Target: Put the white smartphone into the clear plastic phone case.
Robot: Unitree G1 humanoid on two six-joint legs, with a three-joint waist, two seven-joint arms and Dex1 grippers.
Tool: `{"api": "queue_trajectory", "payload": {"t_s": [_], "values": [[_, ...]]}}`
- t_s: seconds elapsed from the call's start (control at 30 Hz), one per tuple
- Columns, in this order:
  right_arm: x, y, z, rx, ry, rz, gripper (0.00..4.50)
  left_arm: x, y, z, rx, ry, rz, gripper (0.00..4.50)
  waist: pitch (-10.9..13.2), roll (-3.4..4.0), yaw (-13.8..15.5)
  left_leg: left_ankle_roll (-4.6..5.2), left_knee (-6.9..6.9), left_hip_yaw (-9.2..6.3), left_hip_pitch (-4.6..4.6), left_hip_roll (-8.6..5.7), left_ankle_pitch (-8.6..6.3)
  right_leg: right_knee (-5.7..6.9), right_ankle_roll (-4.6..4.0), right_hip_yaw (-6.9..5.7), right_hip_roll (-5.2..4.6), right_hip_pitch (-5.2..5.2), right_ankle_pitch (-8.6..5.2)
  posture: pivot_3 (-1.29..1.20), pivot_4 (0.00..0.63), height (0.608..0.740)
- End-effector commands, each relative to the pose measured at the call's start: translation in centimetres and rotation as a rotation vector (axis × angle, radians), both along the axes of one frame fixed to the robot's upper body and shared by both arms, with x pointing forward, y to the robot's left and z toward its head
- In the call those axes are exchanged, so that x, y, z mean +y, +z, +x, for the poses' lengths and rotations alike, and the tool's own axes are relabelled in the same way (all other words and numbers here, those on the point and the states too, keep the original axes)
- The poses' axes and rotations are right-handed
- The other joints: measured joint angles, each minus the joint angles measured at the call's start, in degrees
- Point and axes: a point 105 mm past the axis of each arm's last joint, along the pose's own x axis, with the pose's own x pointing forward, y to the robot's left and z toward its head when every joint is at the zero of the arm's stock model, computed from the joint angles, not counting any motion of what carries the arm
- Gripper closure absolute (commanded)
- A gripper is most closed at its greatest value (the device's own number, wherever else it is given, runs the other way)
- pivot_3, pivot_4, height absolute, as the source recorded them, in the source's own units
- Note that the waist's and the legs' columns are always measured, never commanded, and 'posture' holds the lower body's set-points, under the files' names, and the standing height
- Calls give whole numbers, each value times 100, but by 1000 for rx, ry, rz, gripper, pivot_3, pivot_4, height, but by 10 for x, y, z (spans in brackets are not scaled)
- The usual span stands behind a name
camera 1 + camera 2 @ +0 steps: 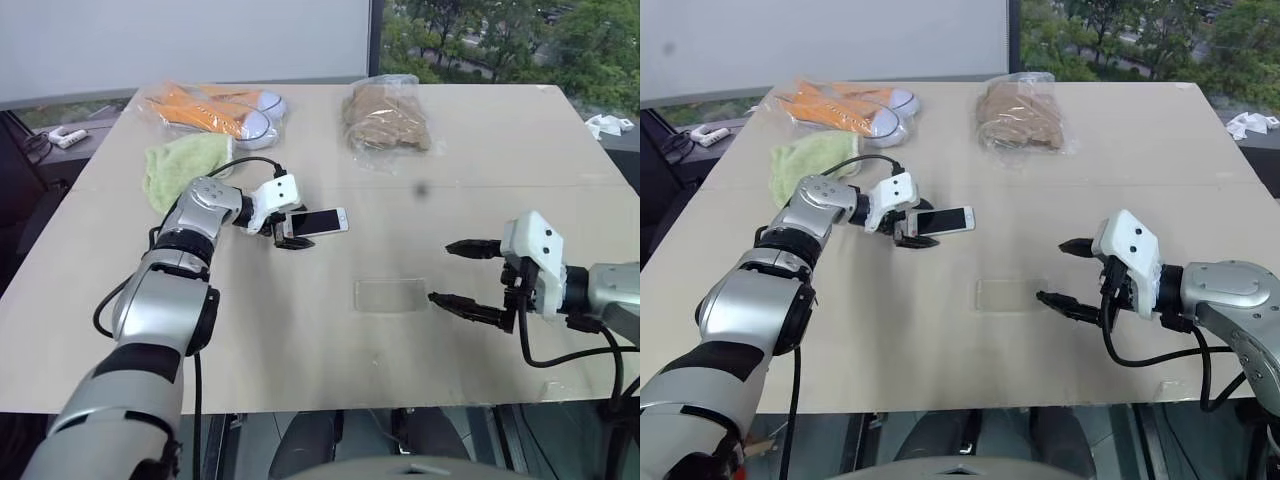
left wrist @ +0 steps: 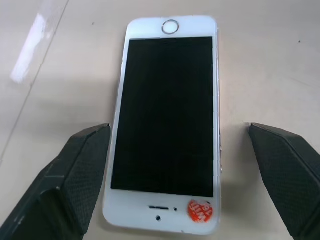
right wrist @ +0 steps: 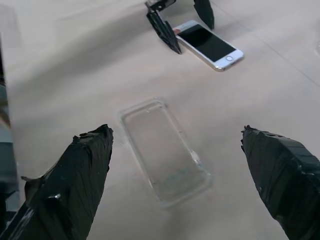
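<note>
Phone point(image 2: 167, 120) flat on surface, stiff, slick; left claw point(image 1: 288, 233) apart astride long edges. Case point(image 3: 162, 150) thin, light; right claw point(image 1: 468, 279) apart.

A: Which items lie on the table point(image 1: 300, 370) beyond the left gripper?

B: A pale green cloth point(image 1: 183, 165) lies just past it, toward the far edge. Farther on is a clear bag holding orange items and white shoes point(image 1: 222, 108).

A: And on the far side of the table from the right gripper?

B: A crinkly clear bag of brown material point(image 1: 385, 117), well apart from that gripper. A small dark spot point(image 1: 421, 188) marks the tabletop between the two.

A: Anything off the table?

B: A small white object point(image 1: 67, 136) beyond the far left corner, and another white object point(image 1: 608, 125) past the right edge.
</note>
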Motion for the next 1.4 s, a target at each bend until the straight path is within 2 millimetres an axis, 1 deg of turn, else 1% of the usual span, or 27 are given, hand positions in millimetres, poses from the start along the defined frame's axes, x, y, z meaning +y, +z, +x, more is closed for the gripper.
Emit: {"api": "queue_trajectory", "payload": {"t_s": [0.03,0.07,0.1,0.13,0.17,0.2,0.33,0.53,0.73,0.83,1.0,1.1,1.3,1.4], "values": [[-6,9,1,-59,-40,-17,0,0,-17,-6,102,21,26,551,-1,0,-1,2,7,0,1,0,-1,1,0,0,3,4,0,0,150,740],[-8,9,3,-70,-60,-21,0,0,-18,-6,116,25,26,551,-2,-1,-2,4,13,0,1,-1,-3,1,1,0,3,8,0,0,150,740],[-11,9,7,-82,-84,-24,0,1,-21,-9,140,23,28,1255,-2,-1,-2,6,20,-1,2,-1,-4,2,2,0,3,10,0,0,150,740],[-13,9,9,-88,-99,-26,0,2,-22,-11,158,20,31,1298,-2,-1,-2,6,22,-2,2,-1,-4,2,2,0,3,11,0,0,150,740],[-15,9,10,-90,-108,-27,0,2,-24,-12,171,17,33,1508,-3,-1,-2,5,23,-2,2,-1,-3,2,2,-1,3,11,0,0,150,740],[-15,9,10,-91,-111,-27,0,3,-24,-13,178,15,34,1598,-3,-1,-7,5,24,-2,2,-1,-3,2,3,0,3,11,0,0,150,740],[-14,11,12,-104,-109,-19,0,7,-31,-18,188,-14,74,1598,-3,0,-24,3,24,-1,3,-1,-2,2,3,3,1,11,0,0,150,740],[-11,13,15,-115,-106,-12,0,3,-26,-13,134,-9,53,1598,-4,0,-24,5,23,0,3,-1,-3,1,3,4,-5,11,0,0,150,740],[-10,15,16,-126,-110,2,0,0,-15,-9,94,-30,48,1598,-3,0,-21,5,23,-1,3,-1,-3,1,3,4,-6,11,0,0,150,740],[-13,14,13,-121,-116,0,0,-6,-5,-6,62,-57,34,1598,-3,-1,-20,5,23,-1,2,-1,-3,1,3,4,-6,10,0,0,150,740],[-17,15,11,-112,-113,-1,0,-22,14,-5,15,-140,-10,1598,-1,-3,-12,4,23,1,-4,-4,-3,-1,4,3,-5,8,-1,0,150,740],[-19,16,14,-113,-115,-1,0,-24,22,-7,-3,-184,-10,1598,5,-13,-27,-3,24,2,-11,-7,1,-1,8,4,-6,3,-3,0,150,740],[-20,15,14,-109,-115,-2,0,-25,46,-8,-81,-245,-28,1598,11,-20,-53,-6,21,5,-18,-6,3,0,8,12,-15,-11,-3,0,150,740],[-26,13,13,-106,-131,-22,0,-32,58,-13,-105,-299,-55,1598,12,-20,-41,-6,21,5,-18,-5,3,0,8,11,-17,-11,-3,0,150,740]]}}
